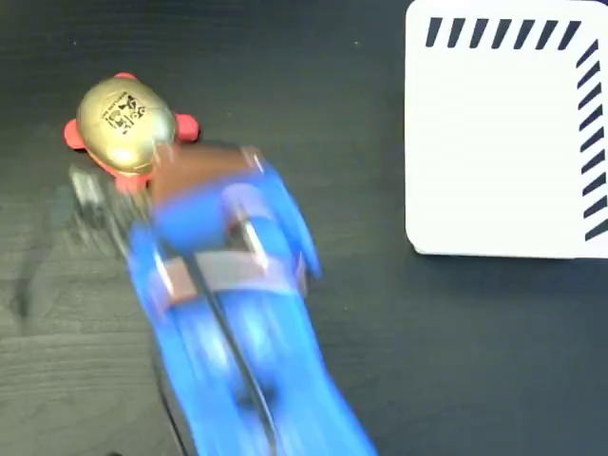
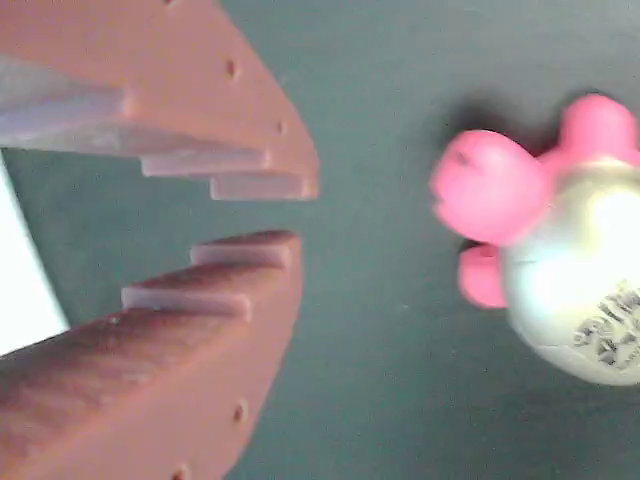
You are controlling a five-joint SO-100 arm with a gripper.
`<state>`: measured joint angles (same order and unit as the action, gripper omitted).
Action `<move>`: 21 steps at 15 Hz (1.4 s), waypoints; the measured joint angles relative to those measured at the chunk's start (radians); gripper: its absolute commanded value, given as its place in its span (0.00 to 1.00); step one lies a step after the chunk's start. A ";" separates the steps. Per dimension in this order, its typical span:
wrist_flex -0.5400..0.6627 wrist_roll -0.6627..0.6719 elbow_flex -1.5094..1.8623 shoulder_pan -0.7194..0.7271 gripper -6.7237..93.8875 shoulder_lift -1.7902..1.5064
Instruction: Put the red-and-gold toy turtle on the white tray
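turtle (image 2: 560, 260) upright on table, head toward claw (image 2: 285, 212); claw nearly closed, empty.

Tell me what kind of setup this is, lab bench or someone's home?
Probably a tabletop robot test bench; home or lab can't be told. Only a dark wood-grain table, a blue robot arm's brown two-finger gripper, a red-and-gold toy turtle and a white tray with navy striped border show.
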<state>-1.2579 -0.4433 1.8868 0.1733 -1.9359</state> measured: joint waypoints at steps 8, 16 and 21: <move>-0.333 -0.383 -0.781 0.101 0.07 0.569; -0.411 -0.637 -1.069 0.158 0.07 0.730; -0.446 -0.652 -1.100 0.103 0.07 0.804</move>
<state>-1.7043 -1.0953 0.7869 0.2761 -1.1321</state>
